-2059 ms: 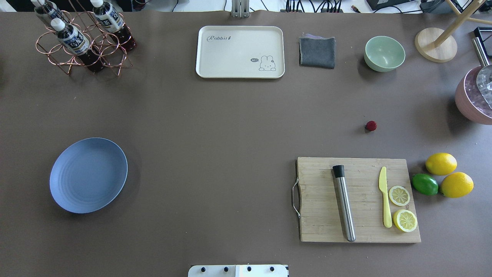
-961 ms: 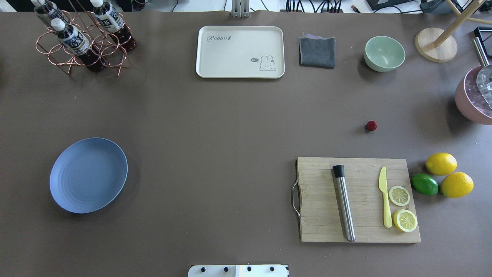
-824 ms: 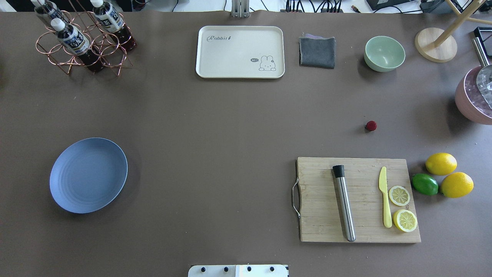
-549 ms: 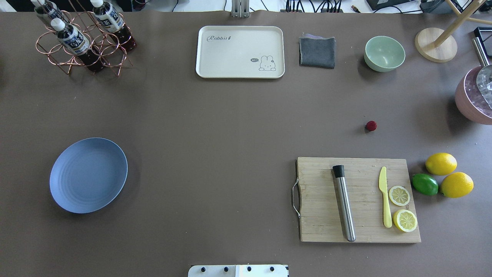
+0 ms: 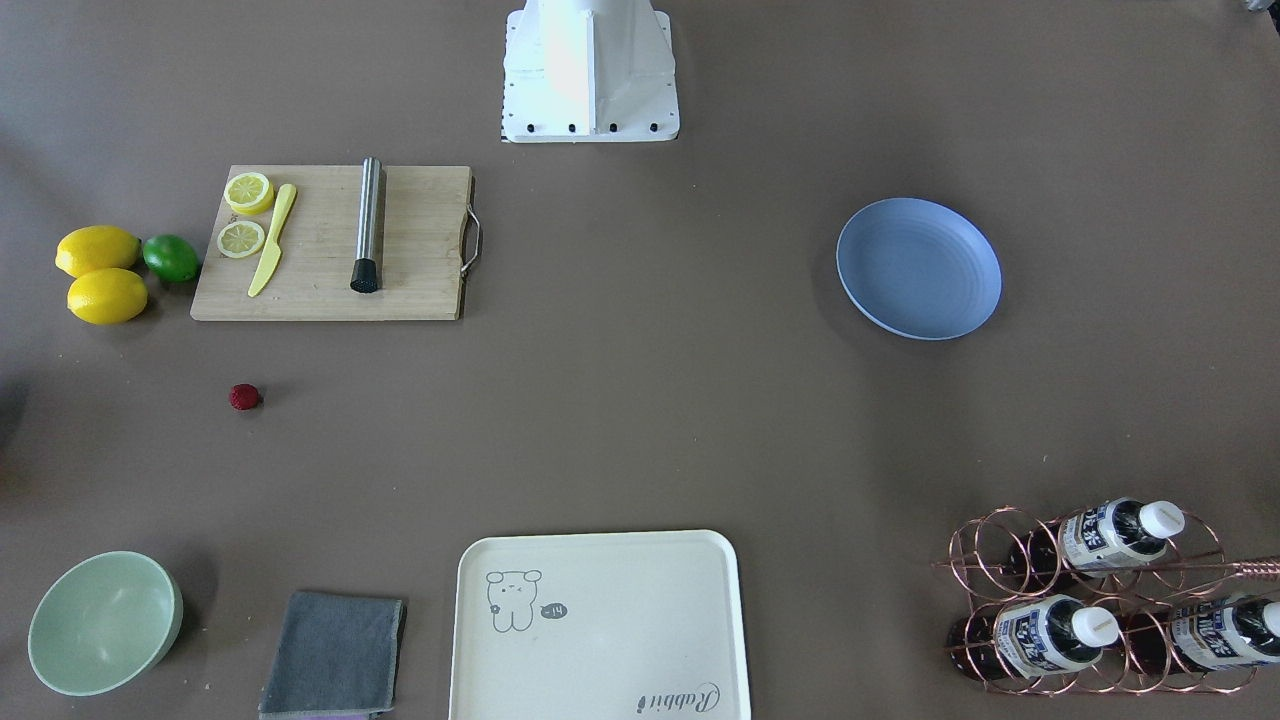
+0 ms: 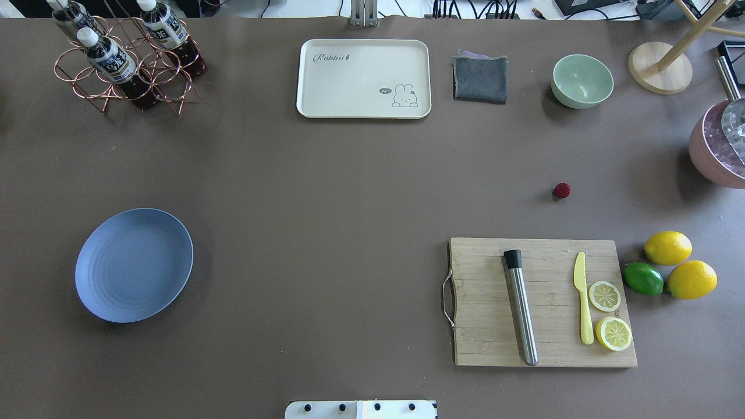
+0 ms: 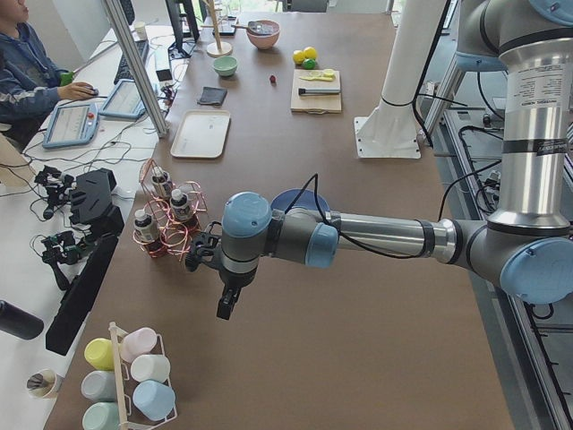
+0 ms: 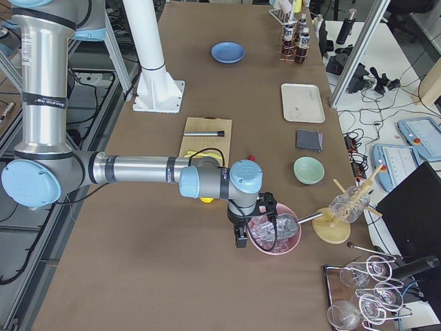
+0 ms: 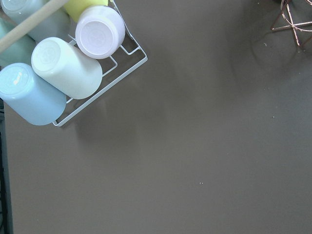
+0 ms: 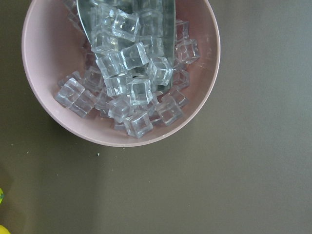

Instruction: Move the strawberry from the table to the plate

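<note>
The strawberry (image 6: 562, 190), small and dark red, lies alone on the brown table (image 6: 349, 203) just beyond the cutting board; it also shows as the strawberry (image 5: 244, 397) and the strawberry (image 8: 251, 158). The light blue plate (image 6: 134, 265) sits empty far off on the left half, seen too as the plate (image 5: 918, 268). My left gripper (image 7: 226, 305) hangs over the table's left end, beyond the plate. My right gripper (image 8: 240, 238) hangs at the right end by the pink ice bowl. I cannot tell whether either is open or shut.
A wooden cutting board (image 6: 483, 302) holds a metal muddler, a yellow knife and lemon slices, with two lemons (image 6: 667, 248) and a lime beside it. The pink bowl (image 10: 48, 112) of ice cubes, a green bowl (image 6: 582, 81), grey cloth, cream tray (image 6: 364, 78), bottle rack (image 6: 125, 64) and cup rack (image 9: 97, 87) line the edges.
</note>
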`<state>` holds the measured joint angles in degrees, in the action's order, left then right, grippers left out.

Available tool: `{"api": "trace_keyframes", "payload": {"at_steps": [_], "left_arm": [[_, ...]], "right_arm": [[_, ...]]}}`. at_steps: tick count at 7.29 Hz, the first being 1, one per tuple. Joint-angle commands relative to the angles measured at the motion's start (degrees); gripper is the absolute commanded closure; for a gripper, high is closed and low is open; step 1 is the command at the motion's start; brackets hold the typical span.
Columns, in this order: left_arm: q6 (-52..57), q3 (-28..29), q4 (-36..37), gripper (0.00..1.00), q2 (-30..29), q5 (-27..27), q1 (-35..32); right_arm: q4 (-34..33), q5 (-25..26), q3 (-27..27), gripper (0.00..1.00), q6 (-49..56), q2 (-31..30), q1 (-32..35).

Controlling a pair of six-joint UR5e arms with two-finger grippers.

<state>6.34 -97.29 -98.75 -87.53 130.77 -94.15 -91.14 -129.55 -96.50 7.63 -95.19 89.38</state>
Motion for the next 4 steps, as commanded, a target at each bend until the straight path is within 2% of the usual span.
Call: {"api": "trace_keyframes", "payload": {"at_steps": [1, 2, 3, 4], "left_arm": [[-0.2, -0.9, -1.7, 0.01, -0.4, 6.6, 0.4], [-0.5, -0.6, -6.7, 0.01, -0.6, 10.3, 1.9], [-0.6, -0.6, -11.6, 0.02, -1.4, 10.3, 7.3], [-5.7, -0.5, -12.3, 0.01, -0.9, 10.5, 10.7]], "right_arm": [[0.0, 0.0, -1.6, 0.0, -1.6, 0.0, 0.0], [0.0, -0.1, -2.8, 0.0, -4.0, 0.0, 0.0], [0.0, -0.5, -3.3, 0.0, -4.4, 0.0, -0.1], [0.0, -0.9, -3.5, 0.0, -4.5, 0.0, -0.2]]}}
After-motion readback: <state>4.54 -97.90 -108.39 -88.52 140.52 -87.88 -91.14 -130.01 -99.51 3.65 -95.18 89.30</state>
